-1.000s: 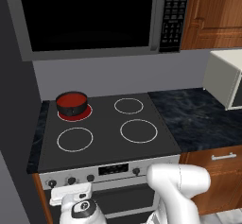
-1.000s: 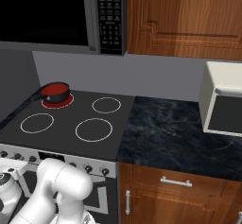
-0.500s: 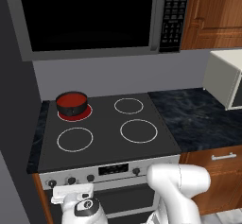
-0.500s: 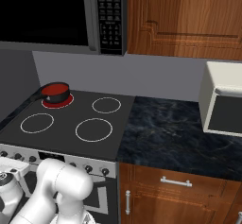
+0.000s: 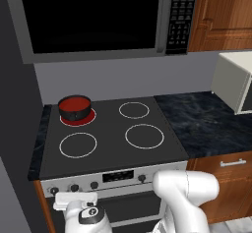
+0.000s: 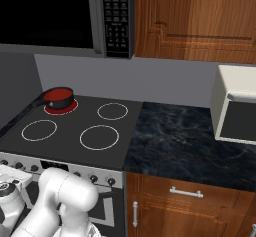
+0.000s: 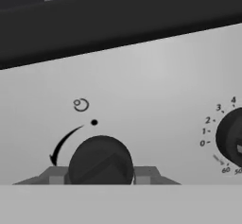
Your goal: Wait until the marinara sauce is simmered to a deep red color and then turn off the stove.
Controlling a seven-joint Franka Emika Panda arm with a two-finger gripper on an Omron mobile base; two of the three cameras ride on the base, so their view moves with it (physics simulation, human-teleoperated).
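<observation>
Now we are at the stove's front panel, with the sauce still deep red.

Nearest us, the gripper [image 7: 101, 178] sits low against the silver panel with its fingers [image 7: 54, 176] flanking a dark knob [image 7: 100, 164], apparently clenched on it, placed so, we judge, to twist that burner off. Farther back on the stove [image 5: 113, 153], the small black pot [image 5: 75, 108] stands on the glowing far-left burner [image 5: 77, 117], and the marinara sauce [image 5: 74, 102] lies flat and dark red inside.

Pot [image 5: 75, 108] on stove's [image 5: 113, 151] back-left burner, sauce [image 5: 75, 102] inside. Microwave [image 5: 98, 15] above. Counter [image 5: 206, 124] right of stove; knobs [image 5: 93, 185] along front panel.
</observation>
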